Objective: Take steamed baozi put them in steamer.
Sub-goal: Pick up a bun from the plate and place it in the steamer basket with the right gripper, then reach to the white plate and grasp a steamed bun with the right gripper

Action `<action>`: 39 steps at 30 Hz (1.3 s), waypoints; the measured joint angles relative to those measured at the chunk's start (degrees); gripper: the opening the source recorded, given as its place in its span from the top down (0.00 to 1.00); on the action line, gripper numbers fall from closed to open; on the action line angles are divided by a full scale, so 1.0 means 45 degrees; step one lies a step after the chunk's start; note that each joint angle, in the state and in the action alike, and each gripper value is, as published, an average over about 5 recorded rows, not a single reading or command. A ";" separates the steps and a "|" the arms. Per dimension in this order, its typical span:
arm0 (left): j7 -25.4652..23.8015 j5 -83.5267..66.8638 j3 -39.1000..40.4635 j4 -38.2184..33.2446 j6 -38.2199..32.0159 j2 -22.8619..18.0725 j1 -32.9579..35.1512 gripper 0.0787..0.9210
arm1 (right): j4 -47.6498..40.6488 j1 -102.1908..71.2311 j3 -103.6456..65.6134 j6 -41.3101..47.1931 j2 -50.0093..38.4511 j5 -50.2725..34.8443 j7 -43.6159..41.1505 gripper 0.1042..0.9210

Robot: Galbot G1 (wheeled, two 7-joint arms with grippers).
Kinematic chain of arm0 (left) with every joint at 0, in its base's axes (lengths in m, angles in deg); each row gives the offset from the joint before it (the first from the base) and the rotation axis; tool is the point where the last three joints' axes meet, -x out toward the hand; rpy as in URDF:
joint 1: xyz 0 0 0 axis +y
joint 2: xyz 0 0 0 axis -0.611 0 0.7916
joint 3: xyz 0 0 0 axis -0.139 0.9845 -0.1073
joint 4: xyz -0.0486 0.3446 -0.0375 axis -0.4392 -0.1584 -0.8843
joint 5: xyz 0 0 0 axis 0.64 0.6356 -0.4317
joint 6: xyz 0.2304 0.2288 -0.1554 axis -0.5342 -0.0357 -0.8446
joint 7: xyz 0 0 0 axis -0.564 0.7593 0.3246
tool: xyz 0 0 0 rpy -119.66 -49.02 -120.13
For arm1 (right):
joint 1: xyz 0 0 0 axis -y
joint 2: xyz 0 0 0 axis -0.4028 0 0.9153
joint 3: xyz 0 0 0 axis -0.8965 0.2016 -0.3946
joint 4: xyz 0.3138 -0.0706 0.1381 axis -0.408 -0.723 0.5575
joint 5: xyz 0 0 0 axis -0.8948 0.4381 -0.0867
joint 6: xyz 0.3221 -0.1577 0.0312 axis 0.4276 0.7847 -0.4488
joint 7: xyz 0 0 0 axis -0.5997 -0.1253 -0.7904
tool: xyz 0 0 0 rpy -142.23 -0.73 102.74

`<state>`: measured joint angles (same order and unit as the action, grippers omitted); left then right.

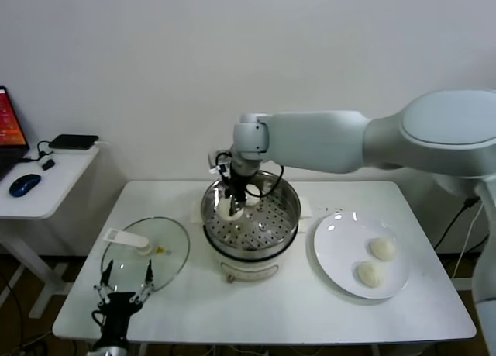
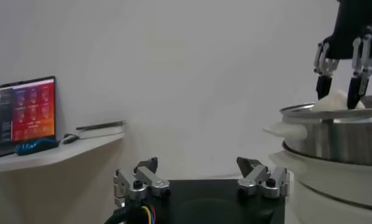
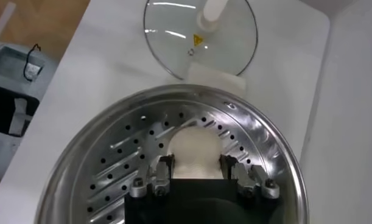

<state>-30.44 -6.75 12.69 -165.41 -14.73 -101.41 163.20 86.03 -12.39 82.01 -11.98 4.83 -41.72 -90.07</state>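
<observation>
Fingers (image 3: 163, 173) of the right gripper (image 3: 196, 176) were seen flanking one steamed baozi (image 3: 195, 152), one on each side, with the bun pinched between them just above the perforated tray (image 3: 125, 158) inside the steamer (image 1: 252, 216). In the head view a second baozi (image 1: 251, 202) appeared to lie just beside the held one, on the tray and partly hidden by the gripper. Well off to the right of those fingers, two more baozi (image 1: 382, 249) (image 1: 370, 274) were lying near each other on a flat white plate (image 1: 335, 247). To the fingers' left, the glass lid (image 1: 167, 251) with its white handle (image 1: 128, 239) was lying flat on the white table (image 1: 271, 309). The left gripper (image 2: 201, 176) was held well above the near left table edge, partly in front of the lid in the head view, its fingers (image 2: 148, 165) spread wide apart with nothing between them. Farther left, a blue mouse (image 1: 25, 184) and a laptop (image 1: 9, 135) were seen on a side desk (image 1: 54, 178).
</observation>
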 measured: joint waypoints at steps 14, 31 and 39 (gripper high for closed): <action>-0.0036 0.0000 -0.0008 0.0086 0.0032 -0.0012 -0.0120 0.12 | -0.0693 -0.0589 -0.0212 -0.0152 0.0249 0.0408 -0.0253 0.32; -0.0040 0.0063 0.0039 -0.0105 0.0072 -0.0089 -0.0038 0.12 | 0.0011 0.0788 0.0045 -0.0770 -0.1223 0.0094 -0.1114 0.12; -0.0018 0.0145 0.0066 -0.0082 0.0025 -0.0101 0.0017 0.12 | 0.1008 0.2192 0.1386 -0.1891 -0.3225 0.0582 -0.2239 0.12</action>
<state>-30.52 -6.10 12.99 -165.78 -14.61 -101.87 163.28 90.57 -2.53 88.25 -20.49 -9.69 -39.10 -100.15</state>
